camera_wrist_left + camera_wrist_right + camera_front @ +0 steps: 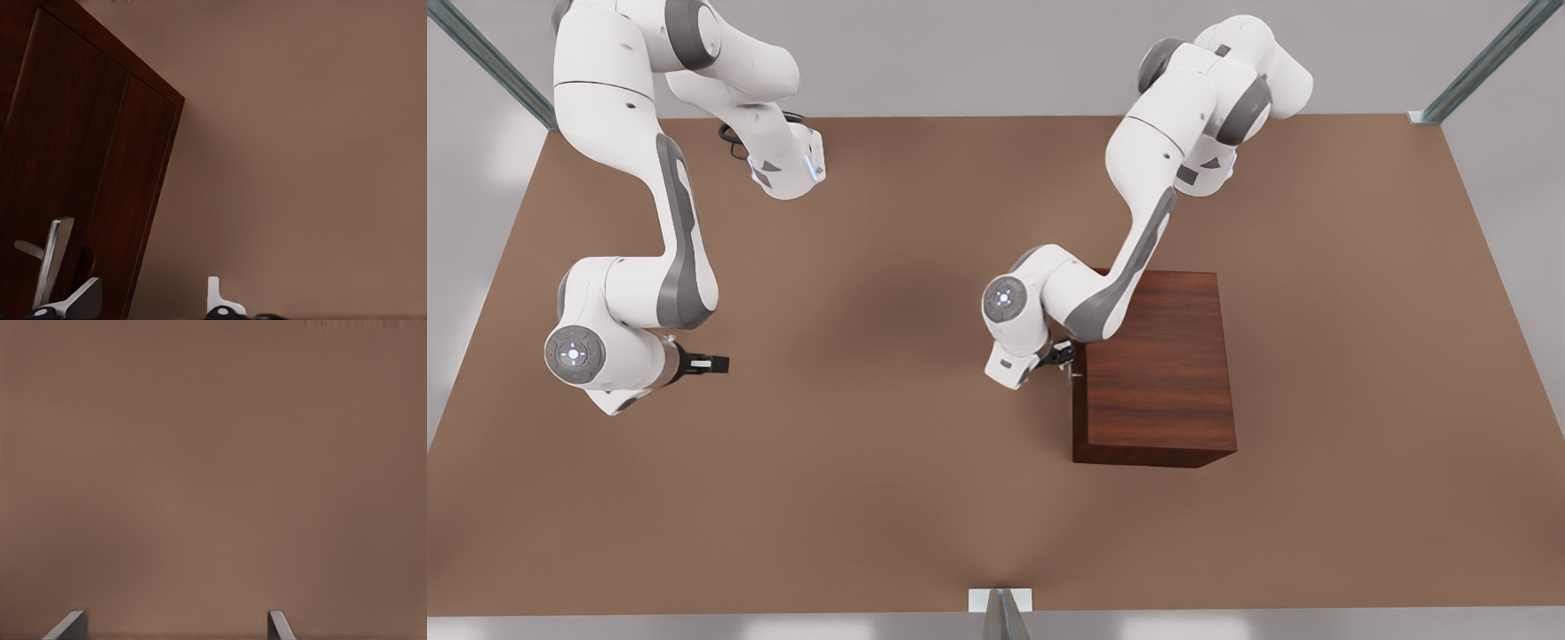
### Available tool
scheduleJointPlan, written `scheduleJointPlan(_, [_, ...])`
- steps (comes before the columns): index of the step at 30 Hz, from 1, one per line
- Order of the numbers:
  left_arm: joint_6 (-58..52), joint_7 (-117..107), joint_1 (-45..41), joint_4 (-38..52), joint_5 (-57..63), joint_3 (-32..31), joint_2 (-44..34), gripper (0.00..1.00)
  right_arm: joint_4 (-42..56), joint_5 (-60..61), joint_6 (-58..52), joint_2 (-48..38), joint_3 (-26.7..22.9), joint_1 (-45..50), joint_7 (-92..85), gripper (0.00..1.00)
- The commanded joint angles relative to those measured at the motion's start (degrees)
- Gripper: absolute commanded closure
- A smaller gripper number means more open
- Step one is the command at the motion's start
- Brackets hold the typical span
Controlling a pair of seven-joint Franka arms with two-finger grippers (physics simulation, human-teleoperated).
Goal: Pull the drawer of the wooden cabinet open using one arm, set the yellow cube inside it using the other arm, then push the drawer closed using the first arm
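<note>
My left gripper (1069, 363) sits at the wooden cabinet (1156, 364), fingers spread beside the drawer (60, 193) handle (48, 260), gripping nothing. My right gripper (710, 363) waits over bare bench (871, 427), well apart from the cabinet, fingers spread and empty.

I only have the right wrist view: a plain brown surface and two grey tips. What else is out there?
Observer: A dark reddish-brown wooden cabinet stands on the brown table, toward the front view's right.
Operator: Is anything near it?
Observer: The left tool is at its front, fingers open, with the slim silver bar handle beside one fingertip.
Operator: And the tips I see?
Observer: They belong to the right tool, open, held over the table at the front view's left, well apart from the cabinet.
</note>
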Motion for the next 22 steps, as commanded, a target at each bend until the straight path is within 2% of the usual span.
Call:
scheduleJointPlan(1, [-0.69, 10.39, 0.58, -0.08, 0.16, 0.12, -0.18, 0.0, 0.1, 0.04, -0.01, -0.07, -0.01, 0.03, -1.96, 0.0])
scheduleJointPlan(3, [-6.48, 9.6, 1.63, 2.2, -2.73, 0.65, -3.95, 0.0, 0.1, 0.04, -0.1, -0.07, -0.01, -0.23, -1.96, 0.0])
scheduleJointPlan(5, [-23.26, 10.83, 9.63, 11.25, -6.52, 0.3, -10.37, 0.0, 0.1, 0.04, -0.1, -0.07, -0.01, -0.23, -1.96, 0.0])
scheduleJointPlan(7, [-31.8, 35.58, 19.73, 11.7, -6.87, 0.74, -17.49, 0.0, 0.1, 0.04, -0.1, -0.07, -0.01, -0.23, -1.96, 0.0])
scheduleJointPlan(9, [-37.78, 63.73, 34.67, 10.64, -12.31, 0.74, -22.15, 0.0, 0.19, 0.04, -0.1, -0.07, -0.01, -0.23, -1.96, 0.0])
scheduleJointPlan(10, [-29.2, 64.44, 39.16, -0.92, -18.38, 0.65, -29.6, 0.0, 0.1, 0.04, -0.1, -0.07, -0.01, -0.23, -1.96, 0.0])
scheduleJointPlan(11, [-14.5, 64.27, 38.72, -16.5, -14.44, 0.12, -37.88, 0.0, 0.1, 0.04, -0.1, -0.07, -0.01, -0.23, -1.96, 0.0])
scheduleJointPlan(14, [-14.31, 58.2, 33.54, -15.02, -14.08, -0.14, -35.78, 0.0, 0.1, 0.04, -0.1, -0.07, -0.01, -0.23, -1.96, 0.0])
scheduleJointPlan(16, [-14.93, 58.64, 33.89, -10.89, -14.17, -0.05, -33.93, 0.0, 0.1, 0.04, -0.1, -0.07, -0.01, -0.23, -1.96, 0.0])
scheduleJointPlan(22, [-15.01, 58.03, 33.98, -10.89, -14.69, 0.03, -33.67, 0.0, 0.19, 0.04, -0.27, -0.16, -0.01, -0.23, -1.96, 0.0])
